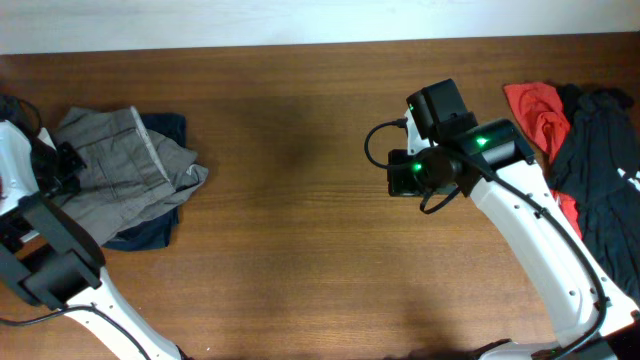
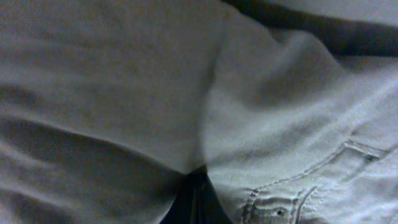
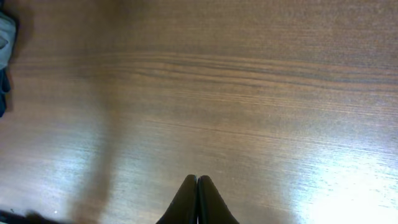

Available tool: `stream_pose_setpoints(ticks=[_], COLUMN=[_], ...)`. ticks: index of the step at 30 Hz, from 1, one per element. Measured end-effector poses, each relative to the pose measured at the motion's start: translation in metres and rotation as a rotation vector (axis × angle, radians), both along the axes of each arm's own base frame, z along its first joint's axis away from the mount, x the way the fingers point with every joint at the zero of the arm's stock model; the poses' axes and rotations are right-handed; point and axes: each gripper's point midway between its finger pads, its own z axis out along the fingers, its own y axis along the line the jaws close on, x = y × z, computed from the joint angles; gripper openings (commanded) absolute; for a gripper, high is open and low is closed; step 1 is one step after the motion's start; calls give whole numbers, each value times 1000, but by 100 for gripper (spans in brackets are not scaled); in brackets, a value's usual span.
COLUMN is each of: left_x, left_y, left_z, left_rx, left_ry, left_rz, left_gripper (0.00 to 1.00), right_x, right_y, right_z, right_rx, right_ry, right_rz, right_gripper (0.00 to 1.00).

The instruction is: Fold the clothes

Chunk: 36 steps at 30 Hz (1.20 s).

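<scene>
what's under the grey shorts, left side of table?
A dark navy garment pokes out beyond the upper-right and lower edges of the grey shorts, lying on the wooden table. How far it runs beneath is covered.

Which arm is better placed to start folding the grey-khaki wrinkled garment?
Left. The left gripper seems shut on the grey-khaki wrinkled cotton garment; the right gripper is shut over the wooden table, far away.

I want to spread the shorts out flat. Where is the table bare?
The wide middle of the table, between the shorts and the right arm, is bare. Crowded: the left, shorts on a navy garment; the far right, red garment, black garment.
</scene>
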Motion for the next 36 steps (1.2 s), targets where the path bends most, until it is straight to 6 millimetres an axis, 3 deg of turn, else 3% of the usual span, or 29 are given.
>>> stream_pose_setpoints(ticks=[8,13,16,19,21,24,26,27,28,31,34,36], left_x=[13,30,46,57,58,35,-3,-19,-41,-91,-127,-138], left_y=[-40,-75,-103,-143,-180,-239,-274,-283,-290,-293,-294,-294], left_z=[-5,12,45,105,164,250,307,326,349,381,380,373], left_rx=[-44,-82,-91,-57,-2,100,179,199,228,270,252,233], left_ry=[14,-7,-75,-188,-315,-496,-620,-667,-723,-797,-771,-729], left_rz=[-124,-229,-338,-486,-613,-802,-917,-942,-969,-980,-988,-993], left_gripper=[9,24,29,38,47,70,80,96,99,99,99,99], right_x=[3,0,0,-6,-15,-33,-49,-56,-62,-77,-88,-92], right_y=[1,-2,-6,-13,-20,-29,-36,-39,-41,-47,-51,-53], right_z=[11,39,75,119,152,190,208,211,214,216,213,210], right_rx=[10,21,26,33,37,39,37,31,29,25,13,7], right_ry=[-30,-122,-240,-377,-482,-610,-676,-691,-700,-708,-692,-682], right_rz=[1,19,40,39,48,67,78,82,85,88,98,99], right_gripper=[5,11,11,12,15,24,42,77,99,99,99,99])
